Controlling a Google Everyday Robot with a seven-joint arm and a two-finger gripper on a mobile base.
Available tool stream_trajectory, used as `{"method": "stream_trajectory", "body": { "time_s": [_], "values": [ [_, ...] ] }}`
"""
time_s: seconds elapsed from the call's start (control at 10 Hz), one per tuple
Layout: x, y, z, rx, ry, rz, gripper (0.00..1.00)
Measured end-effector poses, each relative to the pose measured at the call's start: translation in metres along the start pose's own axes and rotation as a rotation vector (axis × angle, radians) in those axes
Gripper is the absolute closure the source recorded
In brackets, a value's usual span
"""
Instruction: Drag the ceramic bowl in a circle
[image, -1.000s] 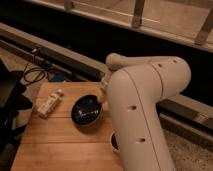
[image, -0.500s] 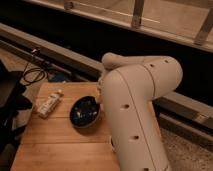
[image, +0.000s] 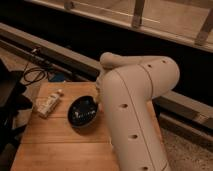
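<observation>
The ceramic bowl, round, shallow and glossy black with faint light speckles, sits on the wooden table near its middle. My white arm fills the right half of the camera view and reaches down to the bowl's right rim. The gripper is at that rim, mostly hidden behind the arm.
A small light packet or bottle lies on the table left of the bowl. Black cables lie on the floor behind the table. A dark object stands at the left edge. A rail and glass wall run along the back.
The bowl has slid to the left and slightly toward the front with the arm's end at its rim. The arm has swung left and covers more of the table's right side.
</observation>
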Motion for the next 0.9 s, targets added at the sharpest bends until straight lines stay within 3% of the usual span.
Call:
{"method": "stream_trajectory", "body": {
  "time_s": [0.1, 0.2, 0.3, 0.7, 0.9],
  "values": [
    [0.001, 0.003, 0.005, -0.027, -0.001, -0.009, 1.0],
    [0.0, 0.013, 0.018, -0.091, -0.007, -0.02, 1.0],
    [-0.003, 0.021, 0.023, -0.115, -0.018, -0.019, 1.0],
    [-0.008, 0.013, 0.002, -0.108, -0.101, 0.022, 1.0],
    [0.003, -0.02, -0.022, -0.088, -0.151, 0.075, 1.0]
  ]
}}
